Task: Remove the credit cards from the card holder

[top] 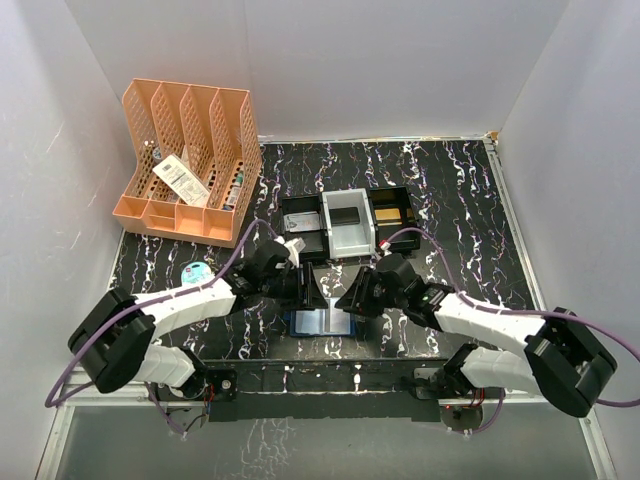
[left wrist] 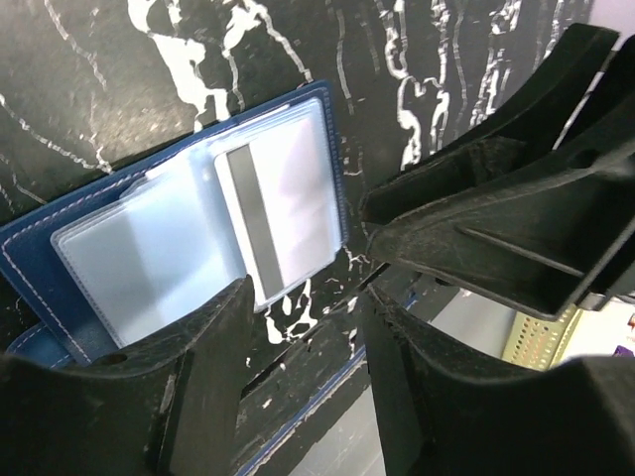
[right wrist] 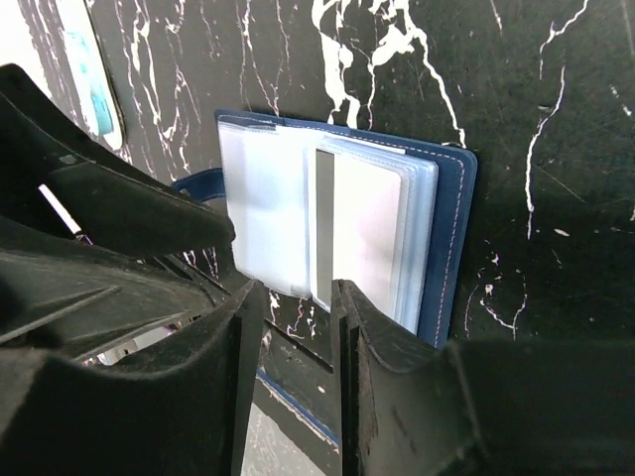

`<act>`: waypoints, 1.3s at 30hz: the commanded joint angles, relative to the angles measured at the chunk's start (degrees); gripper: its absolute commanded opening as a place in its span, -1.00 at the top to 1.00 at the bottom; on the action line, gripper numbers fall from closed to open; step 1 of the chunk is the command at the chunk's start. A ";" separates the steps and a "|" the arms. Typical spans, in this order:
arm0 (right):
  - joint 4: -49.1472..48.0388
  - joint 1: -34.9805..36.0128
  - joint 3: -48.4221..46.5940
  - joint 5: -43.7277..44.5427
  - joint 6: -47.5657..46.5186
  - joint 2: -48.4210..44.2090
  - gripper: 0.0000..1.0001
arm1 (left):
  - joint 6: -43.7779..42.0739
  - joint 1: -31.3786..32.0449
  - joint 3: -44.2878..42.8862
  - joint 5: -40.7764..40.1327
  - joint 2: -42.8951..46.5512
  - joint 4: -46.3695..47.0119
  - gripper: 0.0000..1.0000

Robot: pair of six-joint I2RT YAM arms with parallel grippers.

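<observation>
Card holder point(top: 320, 322) lies opened flat on the worktop point(top: 455, 200), front centre between the two arms, clear sleeves point(left wrist: 149, 248) facing up; one credit card point(right wrist: 367, 228) with a dark stripe lies inside one of them. Left end effector point(left wrist: 303, 297) hangs just over the holder's edge, jaws half apart, nothing between them. Right end effector point(right wrist: 295, 293): jaws narrowly apart at the card's lower edge; contact cannot be told.

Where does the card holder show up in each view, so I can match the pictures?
Top external: card holder just below centre, lying open.
Left wrist: card holder left of centre, sleeves facing up.
Right wrist: card holder at centre.
Shared landmark: the black, white-veined table beneath it.
</observation>
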State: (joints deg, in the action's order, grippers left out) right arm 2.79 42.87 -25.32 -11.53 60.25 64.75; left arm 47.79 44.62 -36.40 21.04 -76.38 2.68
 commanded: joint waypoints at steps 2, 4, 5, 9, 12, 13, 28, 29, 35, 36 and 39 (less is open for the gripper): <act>-4.24 0.06 -0.64 -2.55 0.95 3.88 0.37 | 3.69 1.05 2.22 -1.40 -0.81 4.10 0.10; -4.26 0.10 -0.02 -1.66 0.59 5.78 0.33 | 3.83 1.17 2.41 -1.40 -1.73 4.26 0.13; -3.82 0.11 0.30 -0.89 0.98 6.90 0.33 | 3.96 1.15 2.65 -1.39 -2.90 4.64 0.15; -3.58 0.02 1.01 -0.40 0.30 11.47 0.33 | 4.67 1.41 3.63 -1.18 -5.52 7.37 0.21; -5.07 0.11 1.93 -1.06 -0.15 14.18 0.34 | 5.60 1.49 5.11 -1.42 -6.51 9.47 0.28; -5.60 0.04 2.17 -1.36 -0.41 14.86 0.34 | 5.72 1.46 5.53 -1.77 -6.61 9.40 0.30; 7.44 0.10 -5.76 3.57 -5.65 11.38 0.29 | 9.56 1.93 15.58 -10.92 7.00 12.20 0.27; 9.30 0.06 -7.12 4.82 -5.93 9.62 0.26 | 9.64 1.96 16.02 -10.37 7.29 13.72 0.27; 14.91 0.07 -14.14 8.87 -3.47 6.07 -0.19 | 11.49 1.90 17.69 -9.01 8.36 17.52 0.25; 16.29 0.10 -15.13 11.45 -1.33 5.73 -0.40 | 12.23 1.89 18.28 -9.13 8.35 17.43 0.25; 17.62 0.01 -16.03 14.80 1.87 4.50 -0.96 | 12.36 1.96 18.71 -9.28 9.68 16.13 0.25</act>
State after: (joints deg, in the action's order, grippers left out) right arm 16.69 43.00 -38.09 -3.66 58.39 71.92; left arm 59.11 46.26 -18.81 12.43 -68.99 18.37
